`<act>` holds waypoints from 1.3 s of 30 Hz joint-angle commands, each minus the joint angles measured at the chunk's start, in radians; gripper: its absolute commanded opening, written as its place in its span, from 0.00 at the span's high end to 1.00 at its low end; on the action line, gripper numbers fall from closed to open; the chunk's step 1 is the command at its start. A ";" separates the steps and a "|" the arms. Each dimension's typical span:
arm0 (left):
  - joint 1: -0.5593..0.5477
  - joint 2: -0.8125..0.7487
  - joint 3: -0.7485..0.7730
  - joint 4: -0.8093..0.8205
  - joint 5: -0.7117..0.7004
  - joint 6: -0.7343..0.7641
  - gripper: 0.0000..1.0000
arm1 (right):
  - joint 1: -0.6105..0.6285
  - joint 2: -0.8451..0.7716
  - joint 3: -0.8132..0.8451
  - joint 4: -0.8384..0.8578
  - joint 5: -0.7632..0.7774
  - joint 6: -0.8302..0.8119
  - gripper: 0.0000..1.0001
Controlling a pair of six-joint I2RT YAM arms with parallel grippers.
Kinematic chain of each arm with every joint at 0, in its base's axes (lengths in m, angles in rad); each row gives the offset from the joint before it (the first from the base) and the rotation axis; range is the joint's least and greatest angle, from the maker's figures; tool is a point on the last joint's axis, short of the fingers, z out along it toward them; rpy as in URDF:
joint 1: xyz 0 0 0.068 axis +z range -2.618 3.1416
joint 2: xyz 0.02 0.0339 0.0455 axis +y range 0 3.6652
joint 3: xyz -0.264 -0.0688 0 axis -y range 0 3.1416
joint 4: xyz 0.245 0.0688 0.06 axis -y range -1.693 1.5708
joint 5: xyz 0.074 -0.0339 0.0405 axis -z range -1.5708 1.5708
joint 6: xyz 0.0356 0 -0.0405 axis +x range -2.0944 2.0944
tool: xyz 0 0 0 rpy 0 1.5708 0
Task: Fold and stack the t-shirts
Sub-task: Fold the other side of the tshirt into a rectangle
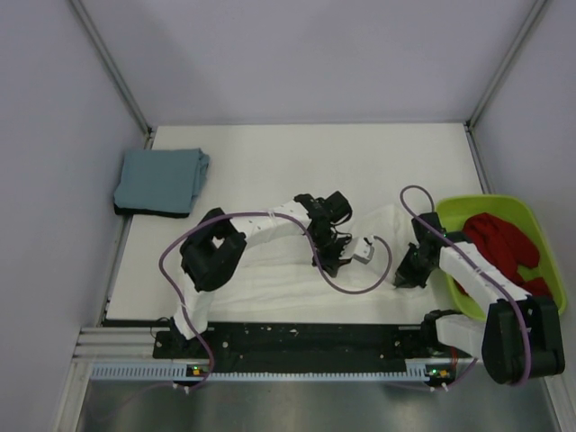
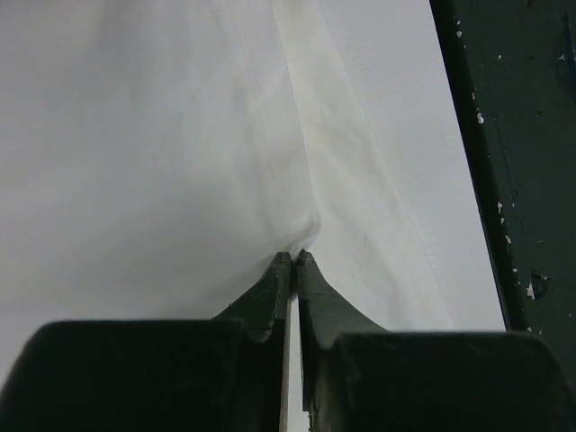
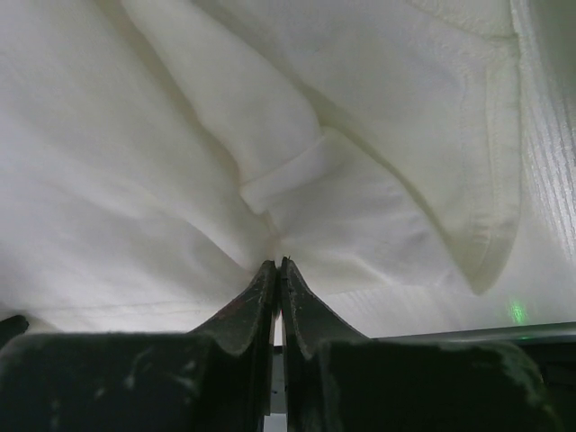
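A large white t-shirt (image 1: 270, 283) lies spread along the near part of the table. My left gripper (image 1: 335, 263) is shut at its cloth near the middle; the left wrist view shows the white t-shirt (image 2: 180, 135) bunched at the closed fingertips (image 2: 294, 256). My right gripper (image 1: 402, 281) is shut on the shirt's right end, where the white t-shirt (image 3: 342, 162) folds up with a hemmed sleeve above the closed tips (image 3: 276, 264). A folded blue-grey t-shirt (image 1: 160, 178) lies on a black one (image 1: 148, 211) at the far left.
A lime-green bin (image 1: 517, 225) at the right edge holds red cloth (image 1: 500, 243). The black base rail (image 1: 297, 337) runs along the table's near edge, also in the left wrist view (image 2: 522, 135). Purple cables loop over both arms.
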 commanded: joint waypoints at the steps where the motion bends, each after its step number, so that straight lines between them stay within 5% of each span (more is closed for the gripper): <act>1: 0.002 0.040 0.047 -0.093 0.053 0.071 0.92 | 0.002 -0.007 0.032 -0.046 0.056 0.029 0.99; 5: 0.002 0.036 0.044 -0.102 0.087 0.096 1.00 | 0.004 -0.093 0.032 -0.096 0.107 0.064 1.00; 16: 0.004 0.062 0.062 -0.113 0.062 0.108 1.00 | 0.005 -0.087 0.015 -0.120 0.082 0.083 1.00; 21: 0.004 0.060 0.100 -0.243 0.101 0.173 0.51 | 0.004 -0.107 0.076 -0.175 0.107 0.058 0.63; 23: 0.004 0.045 0.146 -0.324 0.113 0.208 0.43 | 0.014 -0.136 0.143 -0.213 0.154 0.040 0.55; 27: 0.025 -0.021 0.192 -0.322 0.081 0.133 0.44 | 0.074 -0.138 0.324 -0.132 0.185 -0.041 0.51; 30: 0.091 -0.059 0.183 -0.236 -0.078 -0.014 0.60 | 0.076 -0.022 0.419 -0.009 0.192 -0.172 0.52; 33: 0.213 -0.087 0.122 -0.149 -0.195 -0.173 0.69 | 0.073 0.150 0.505 0.040 0.240 -0.219 0.50; 35: 0.336 -0.104 0.065 -0.075 -0.259 -0.250 0.70 | 0.071 0.258 0.513 0.106 0.264 -0.244 0.42; 39: 0.513 -0.159 -0.102 0.049 -0.359 -0.287 0.72 | 0.045 0.417 0.529 0.192 0.291 -0.305 0.43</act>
